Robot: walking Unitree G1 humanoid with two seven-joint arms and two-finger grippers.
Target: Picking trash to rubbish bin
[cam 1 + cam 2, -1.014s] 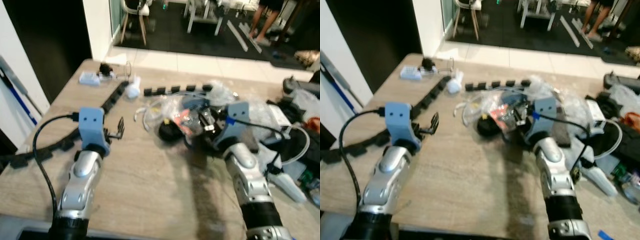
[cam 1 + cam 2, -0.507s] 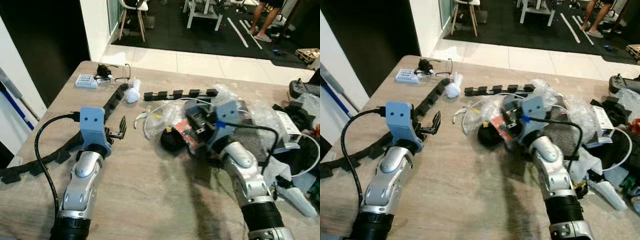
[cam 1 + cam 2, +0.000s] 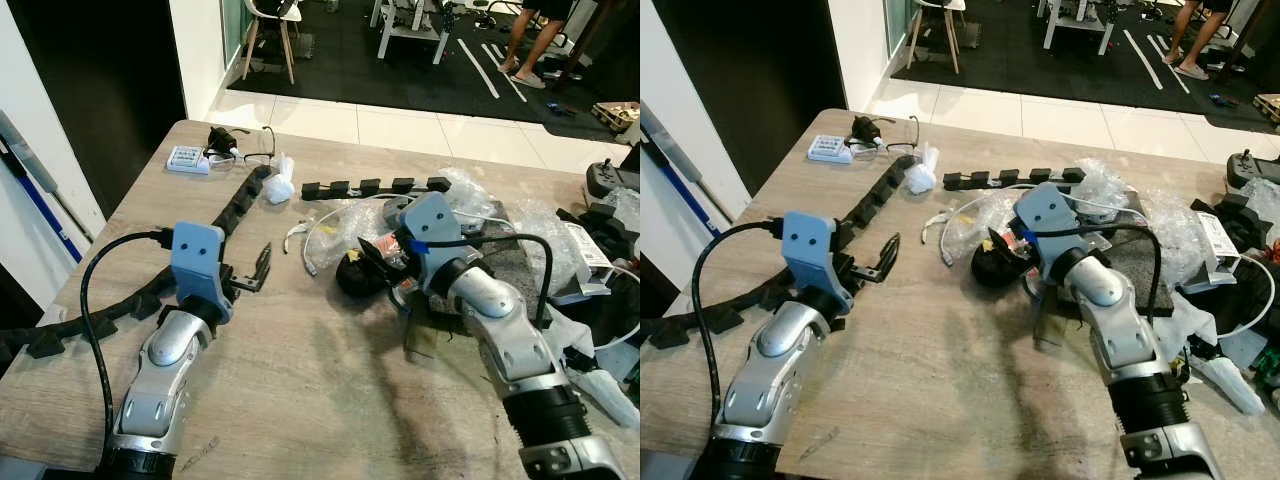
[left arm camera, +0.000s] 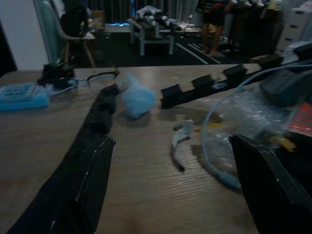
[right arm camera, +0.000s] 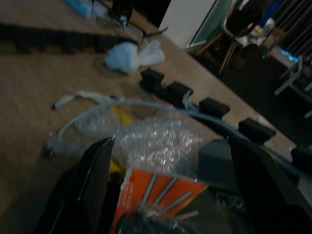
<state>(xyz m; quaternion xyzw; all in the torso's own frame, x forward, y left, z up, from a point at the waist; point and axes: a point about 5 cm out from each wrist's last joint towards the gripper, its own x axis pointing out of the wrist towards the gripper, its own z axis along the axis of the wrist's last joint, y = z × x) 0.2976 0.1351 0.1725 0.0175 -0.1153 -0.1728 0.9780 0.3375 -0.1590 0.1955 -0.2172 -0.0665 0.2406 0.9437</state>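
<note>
A trash pile lies mid-table: clear bubble wrap [image 3: 345,222], an orange packet [image 5: 156,195], a black round lump [image 3: 355,277] and a looping white cable [image 3: 310,235]. My right gripper [image 3: 378,258] reaches into the pile from the right. Its fingers [image 5: 92,185] are open on either side of the orange packet, with the bubble wrap [image 5: 156,141] just beyond. A crumpled white tissue [image 3: 279,188] lies further back. My left gripper [image 3: 255,275] hovers open over bare table left of the pile. Nothing lies between its fingers [image 4: 92,180], and the tissue [image 4: 138,97] is ahead of them.
A long black cable chain [image 3: 235,205] runs down the left side, and a shorter one [image 3: 370,186] lies behind the pile. Glasses [image 3: 255,150] and a small blue-white box [image 3: 188,159] sit at the far left corner. Bags and gear [image 3: 600,250] crowd the right edge. A person's legs [image 3: 530,40] show beyond the table.
The head view has shifted and sharpened. My right gripper has swung left and lower into the pile, closing in on the orange packet. The left gripper holds about the same spot.
</note>
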